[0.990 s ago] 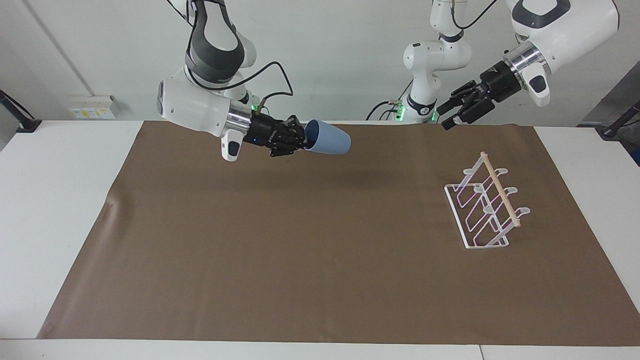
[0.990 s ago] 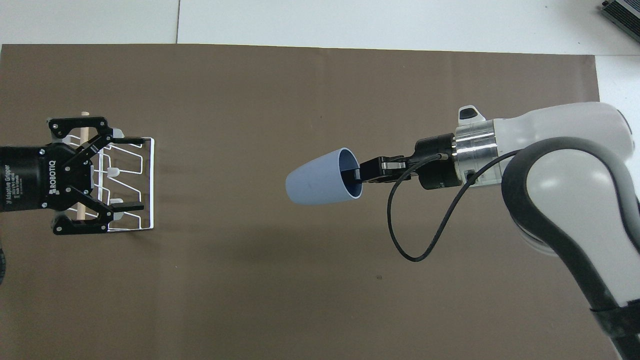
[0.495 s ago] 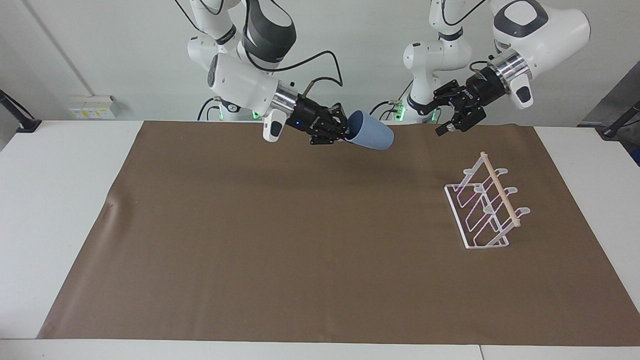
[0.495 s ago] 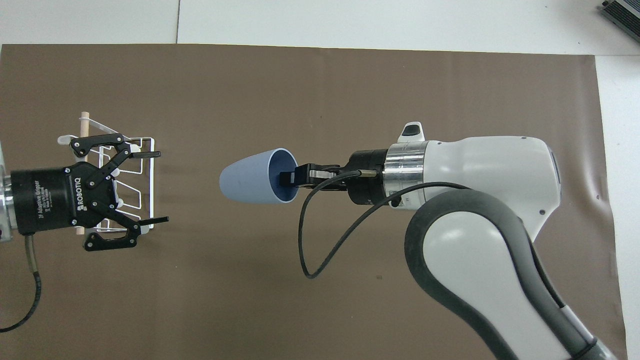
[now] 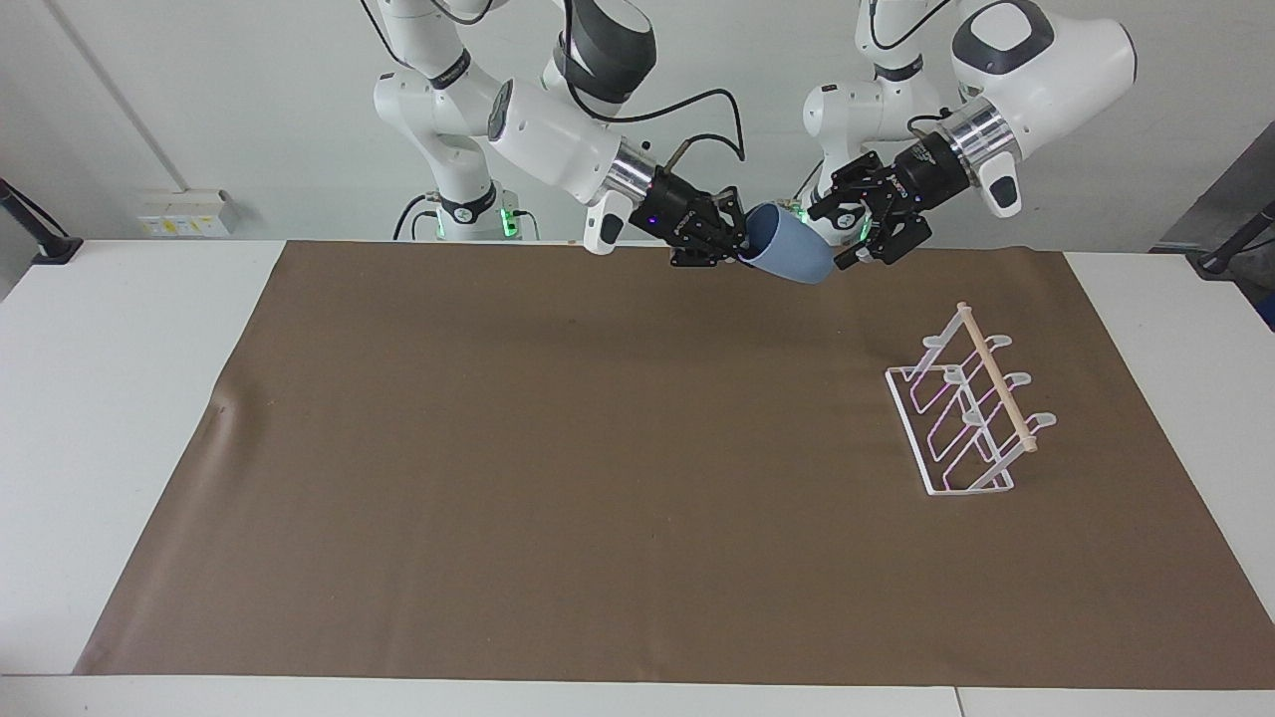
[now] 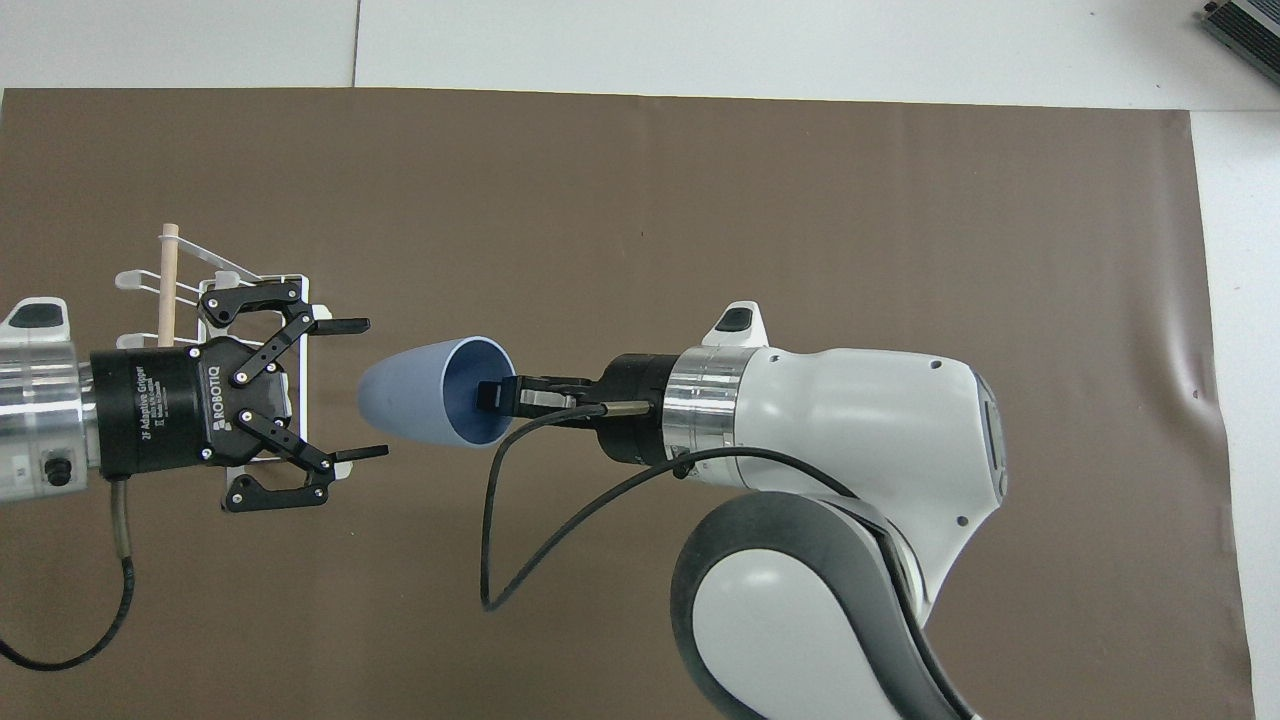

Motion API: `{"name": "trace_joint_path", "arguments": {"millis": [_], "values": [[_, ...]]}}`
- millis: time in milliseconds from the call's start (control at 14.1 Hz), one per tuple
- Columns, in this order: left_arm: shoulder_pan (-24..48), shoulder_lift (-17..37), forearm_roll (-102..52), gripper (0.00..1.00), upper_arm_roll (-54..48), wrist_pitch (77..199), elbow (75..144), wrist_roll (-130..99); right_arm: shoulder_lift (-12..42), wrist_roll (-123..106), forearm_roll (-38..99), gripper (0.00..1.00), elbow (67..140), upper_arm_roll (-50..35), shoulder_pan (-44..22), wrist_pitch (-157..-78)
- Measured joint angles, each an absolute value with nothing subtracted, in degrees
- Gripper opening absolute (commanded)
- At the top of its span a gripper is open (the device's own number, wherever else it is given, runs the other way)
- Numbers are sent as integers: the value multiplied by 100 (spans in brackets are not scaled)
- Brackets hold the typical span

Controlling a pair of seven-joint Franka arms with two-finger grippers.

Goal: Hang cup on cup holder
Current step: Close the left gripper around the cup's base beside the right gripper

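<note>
My right gripper is shut on the rim of the light-blue cup, one finger inside it, and holds it on its side in the air over the mat. The cup's base points at my left gripper. The left gripper is open, and its fingers stand on either side of the cup's base without closing on it. In the overhead view the cup lies between my right gripper and my left gripper. The white wire cup holder stands bare toward the left arm's end; in the overhead view the left gripper partly covers the cup holder.
A brown mat covers most of the white table. A dark device lies at the table's corner farthest from the robots at the right arm's end.
My right arm has carried the cup toward the left arm's end. My left gripper has come in to meet it and now brackets the cup's base.
</note>
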State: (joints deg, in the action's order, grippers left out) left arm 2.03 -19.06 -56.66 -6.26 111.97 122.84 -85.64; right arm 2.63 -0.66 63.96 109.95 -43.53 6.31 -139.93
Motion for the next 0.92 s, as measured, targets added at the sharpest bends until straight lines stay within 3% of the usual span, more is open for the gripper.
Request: {"name": "trace_joint_path", "arguments": {"millis": [920], "values": [[207, -2037, -5166, 100, -723, 11090, 12493, -8693, 264, 89, 6397, 0, 11005, -4476, 639, -14096]]}}
